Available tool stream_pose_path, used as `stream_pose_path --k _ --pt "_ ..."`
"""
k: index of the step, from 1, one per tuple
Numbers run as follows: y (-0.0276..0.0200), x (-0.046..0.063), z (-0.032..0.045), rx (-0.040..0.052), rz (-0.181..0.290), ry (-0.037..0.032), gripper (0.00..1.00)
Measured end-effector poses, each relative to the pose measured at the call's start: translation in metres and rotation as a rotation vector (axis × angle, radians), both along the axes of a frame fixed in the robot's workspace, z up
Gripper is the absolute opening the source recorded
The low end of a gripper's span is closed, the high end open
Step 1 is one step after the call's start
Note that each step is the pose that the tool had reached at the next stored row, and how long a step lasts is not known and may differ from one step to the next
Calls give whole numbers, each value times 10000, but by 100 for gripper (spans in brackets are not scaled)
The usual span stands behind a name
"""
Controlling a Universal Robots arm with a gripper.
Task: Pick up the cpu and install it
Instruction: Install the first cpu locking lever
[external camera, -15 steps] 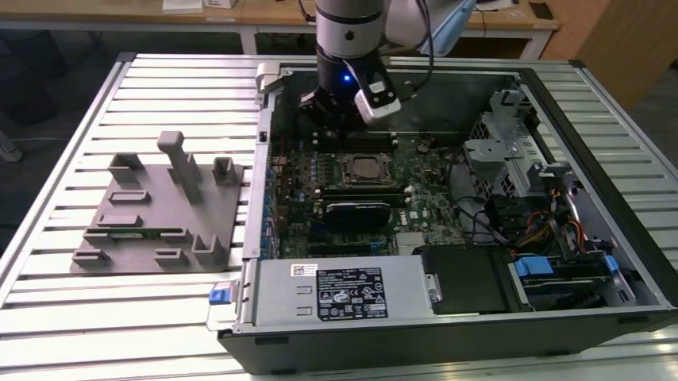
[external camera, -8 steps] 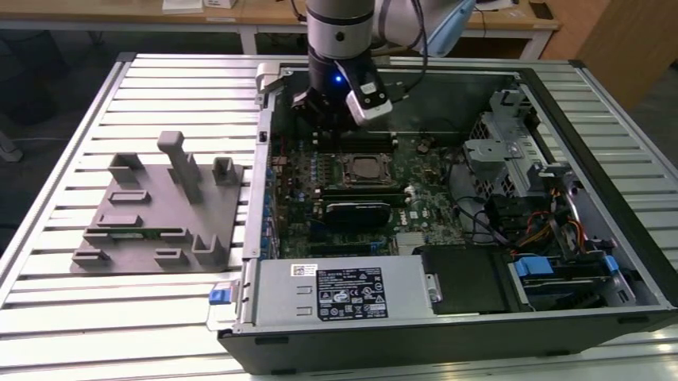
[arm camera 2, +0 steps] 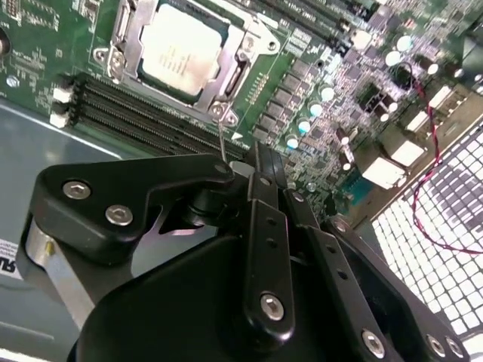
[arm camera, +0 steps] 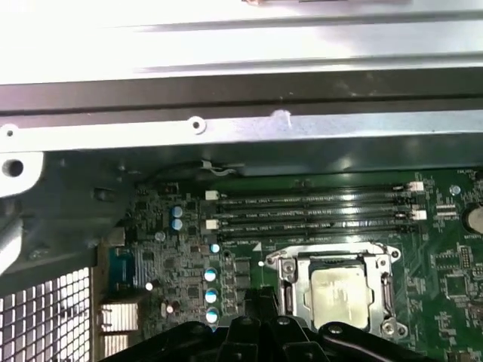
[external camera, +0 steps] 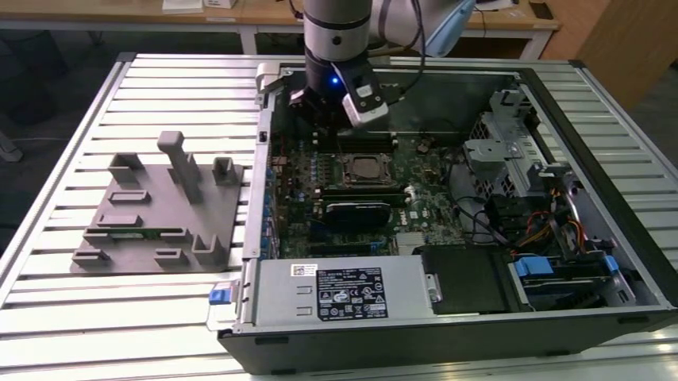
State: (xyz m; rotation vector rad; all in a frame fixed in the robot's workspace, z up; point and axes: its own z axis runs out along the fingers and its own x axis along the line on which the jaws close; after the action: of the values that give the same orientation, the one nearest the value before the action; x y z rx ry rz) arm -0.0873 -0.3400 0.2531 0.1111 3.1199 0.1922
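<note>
My gripper (arm camera 2: 260, 154) looks drawn shut, its black links meeting at the tips with nothing between them. It hangs above the motherboard (external camera: 424, 202) and touches nothing. In the exterior view the arm (external camera: 339, 48) comes down over the far edge of the open computer case (external camera: 593, 159), and the gripper sits just beyond the socket.

The cpu (arm camera 2: 181, 49) lies flat in the socket frame (arm camera 2: 245, 49), silvery top up, clear of the gripper. In the first wrist view I see the same chip (arm camera: 339, 290) inside the frame, with the row of memory slots (arm camera: 309, 211) running alongside. A thin wire lever (arm camera 2: 220, 139) stands up from one corner of the frame.

In the exterior view the socket is near the middle of the board, closer to the case wall on the exterior view's left. The power supply (external camera: 339, 290) fills the left part of the case's near edge. The grey fixture block (external camera: 148, 214) rests on the slatted table (external camera: 63, 317), beside the case on the exterior view's left.
</note>
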Motion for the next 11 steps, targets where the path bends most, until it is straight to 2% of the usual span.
stream_pose_path --k 8,9,11 --pt "-34 -63 -19 634 33 0 11" --pt "-37 -66 -20 746 36 1 11" --pt "-40 -69 -21 1036 37 6 11"
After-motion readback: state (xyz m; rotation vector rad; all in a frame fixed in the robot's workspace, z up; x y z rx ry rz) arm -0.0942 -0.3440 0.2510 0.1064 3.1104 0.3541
